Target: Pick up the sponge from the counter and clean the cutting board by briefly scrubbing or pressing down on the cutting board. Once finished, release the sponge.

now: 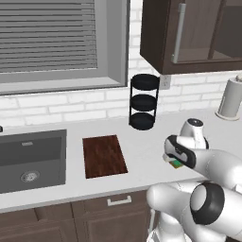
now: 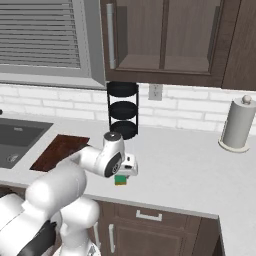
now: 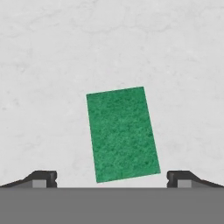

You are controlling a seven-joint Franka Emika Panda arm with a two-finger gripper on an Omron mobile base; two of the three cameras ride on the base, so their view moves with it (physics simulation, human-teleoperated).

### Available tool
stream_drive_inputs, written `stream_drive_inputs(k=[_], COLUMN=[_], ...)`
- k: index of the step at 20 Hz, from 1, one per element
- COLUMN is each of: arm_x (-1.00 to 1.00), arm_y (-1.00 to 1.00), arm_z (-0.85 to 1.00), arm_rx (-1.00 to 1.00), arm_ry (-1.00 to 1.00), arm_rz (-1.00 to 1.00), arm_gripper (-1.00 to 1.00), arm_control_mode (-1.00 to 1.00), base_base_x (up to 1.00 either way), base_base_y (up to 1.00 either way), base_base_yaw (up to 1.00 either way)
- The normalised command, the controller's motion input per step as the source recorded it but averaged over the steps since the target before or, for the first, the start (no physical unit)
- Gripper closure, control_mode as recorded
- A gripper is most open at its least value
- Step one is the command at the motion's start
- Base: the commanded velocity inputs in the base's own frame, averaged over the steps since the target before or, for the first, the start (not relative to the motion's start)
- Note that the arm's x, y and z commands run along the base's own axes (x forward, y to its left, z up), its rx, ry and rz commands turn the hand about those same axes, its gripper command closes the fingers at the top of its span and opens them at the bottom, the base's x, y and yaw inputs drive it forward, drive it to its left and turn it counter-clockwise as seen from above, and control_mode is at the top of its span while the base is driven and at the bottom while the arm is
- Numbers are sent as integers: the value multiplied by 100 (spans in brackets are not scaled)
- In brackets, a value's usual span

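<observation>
The sponge lies green side up on the light counter, straight below my hand. My gripper is open, its two dark fingertips standing wide on either side of the sponge's near end, apart from it. From the base views the sponge peeks out under the hand with a yellow lower edge, near the counter's front edge. The dark reddish-brown cutting board lies flat to the left of the hand, next to the sink; it also shows partly behind the arm.
A dark grey sink basin is sunk into the counter at the left. A black three-tier rack stands against the brick wall behind the board. A paper towel roll stands at the far right. Wall cabinets hang overhead.
</observation>
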Motion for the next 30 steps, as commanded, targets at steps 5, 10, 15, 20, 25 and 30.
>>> stream_drive_inputs(k=[5, 10, 15, 20, 25, 30], arm_x=[8, 0, 0, 0, 2, 0], arm_y=[0, 0, 0, 0, 0, 0], arm_z=[-21, -15, -14, -9, -1, -1], arm_rx=[0, 0, 0, 0, 0, 0], arm_ry=[0, 0, 0, 0, 0, 0], arm_rz=[0, 0, 0, 0, 0, 0], arm_gripper=[-100, -100, -100, -100, -100, -100], arm_control_mode=[-100, -100, -100, -100, -100, -100], base_base_x=[0, 0, 0, 0, 0, 0], base_base_y=[0, 0, 0, 0, 0, 0], base_base_yaw=[0, 0, 0, 0, 0, 0])
